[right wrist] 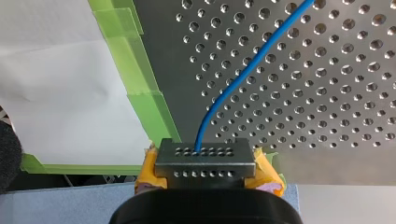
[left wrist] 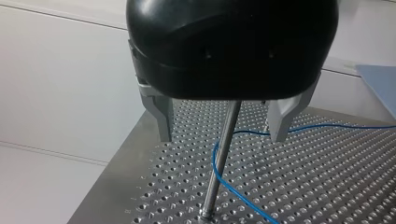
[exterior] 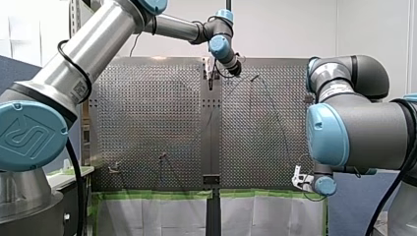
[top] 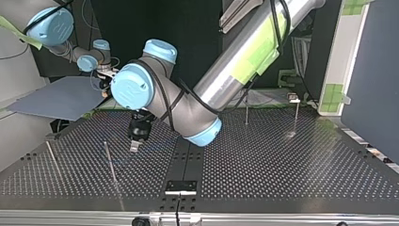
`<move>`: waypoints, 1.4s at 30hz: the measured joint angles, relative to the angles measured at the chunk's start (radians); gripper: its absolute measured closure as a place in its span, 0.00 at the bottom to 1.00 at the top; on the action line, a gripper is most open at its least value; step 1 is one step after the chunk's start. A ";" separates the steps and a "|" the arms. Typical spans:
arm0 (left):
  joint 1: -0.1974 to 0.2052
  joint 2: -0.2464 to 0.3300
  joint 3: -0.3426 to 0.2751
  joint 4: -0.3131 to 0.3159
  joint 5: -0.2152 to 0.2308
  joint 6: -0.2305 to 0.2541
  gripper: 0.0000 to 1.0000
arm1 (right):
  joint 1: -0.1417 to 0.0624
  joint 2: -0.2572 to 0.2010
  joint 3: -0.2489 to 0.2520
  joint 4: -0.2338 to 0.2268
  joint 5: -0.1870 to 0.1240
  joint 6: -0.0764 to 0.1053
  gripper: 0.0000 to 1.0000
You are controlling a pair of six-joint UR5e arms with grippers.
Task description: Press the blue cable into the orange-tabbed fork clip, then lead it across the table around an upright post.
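In the left wrist view my left gripper (left wrist: 219, 137) is open, its metal fingers (left wrist: 159, 116) wide apart. An upright metal post (left wrist: 219, 168) shows in the gap between them, touched by neither. The blue cable (left wrist: 215, 156) bends around that post and runs off both ways over the perforated plate. My right gripper (right wrist: 205, 161), with yellow pads, is shut on the blue cable (right wrist: 243, 74) at the table's taped edge. In the top view my left gripper (top: 135, 142) hangs just above the plate beside a post (top: 110, 162). I cannot make out an orange-tabbed clip.
More thin posts stand on the plate (top: 51, 157) (top: 246, 110) (top: 296, 110). Green tape (right wrist: 140, 79) lines the table edge by my right gripper (exterior: 301, 179). A grey-blue sheet (top: 61, 96) lies beyond the plate at the top view's left.
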 joint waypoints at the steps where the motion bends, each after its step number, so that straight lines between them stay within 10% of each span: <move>1: 0.000 0.000 -0.001 -0.003 -0.001 0.000 0.01 | 0.000 0.000 0.000 0.000 0.000 0.000 1.00; 10: -0.002 0.029 -0.060 -0.016 -0.005 0.035 0.01 | 0.000 0.001 -0.001 -0.001 0.000 0.000 1.00; 42: -0.007 0.337 -0.369 0.288 -0.089 -0.070 0.01 | 0.000 0.005 -0.005 -0.002 0.000 0.001 1.00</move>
